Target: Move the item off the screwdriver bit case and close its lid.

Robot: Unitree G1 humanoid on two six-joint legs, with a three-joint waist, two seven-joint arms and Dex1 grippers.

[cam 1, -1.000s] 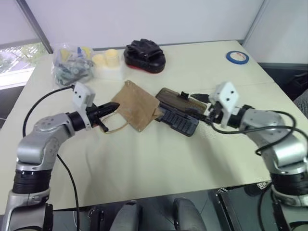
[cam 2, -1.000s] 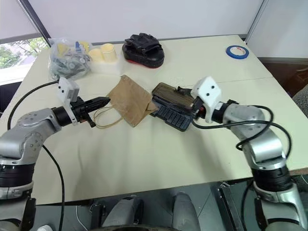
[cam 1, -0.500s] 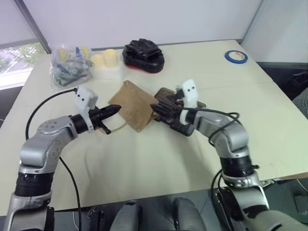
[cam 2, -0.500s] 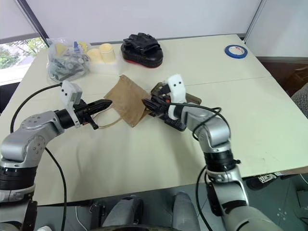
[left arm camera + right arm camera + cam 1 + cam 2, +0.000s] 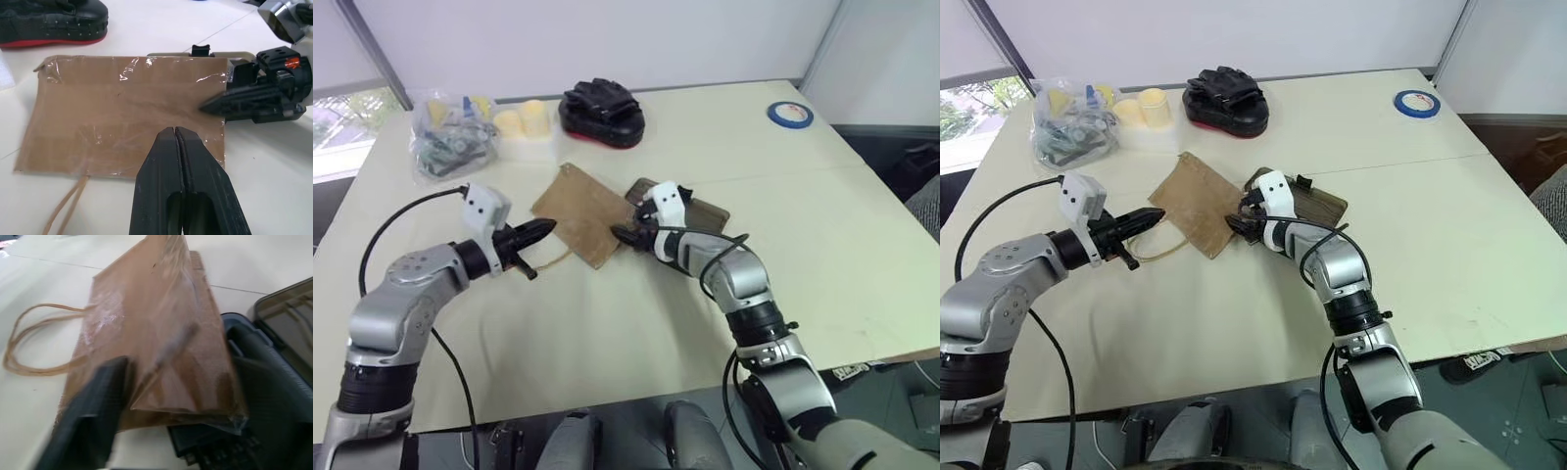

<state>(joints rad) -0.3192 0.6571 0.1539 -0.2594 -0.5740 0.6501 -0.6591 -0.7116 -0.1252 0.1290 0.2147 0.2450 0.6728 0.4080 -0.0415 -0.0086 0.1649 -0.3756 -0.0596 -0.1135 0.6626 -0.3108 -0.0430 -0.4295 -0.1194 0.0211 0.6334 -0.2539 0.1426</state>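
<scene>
Far left of the desk, at the back: a clear bag of small parts, then yellowish cups, then a black-and-red padded mitt. None of these involved.

Nearer, on the left: left tool pressed fully together, holding nothing, tip poised just off the near edge of the kraft paper bag, by the string handles trailing on the desk. Parked in the same spot as a second ago.

Centre: paper bag lying flat, its right corner still draped over the left end of the screwdriver bit case. Bag seemingly where it lay a second ago, so not yet moved off.

Just right of the bag: right tool, swung in over the past second from the far right end of the case to the bag's overlapping corner. Fingers spread wide half a second ago, now narrowing; in the right wrist view one finger on top of the paper and the other beyond the bag's edge, with the corner between them. Cannot tell whether the pinch has actually landed on paper.

Right of that: smoky brown lid folded back flat on the desk, open.

Far right, at the back: a roll of blue tape.

Meaning for the task, judged from this: clearing step just entered, lid closing not begun.
</scene>
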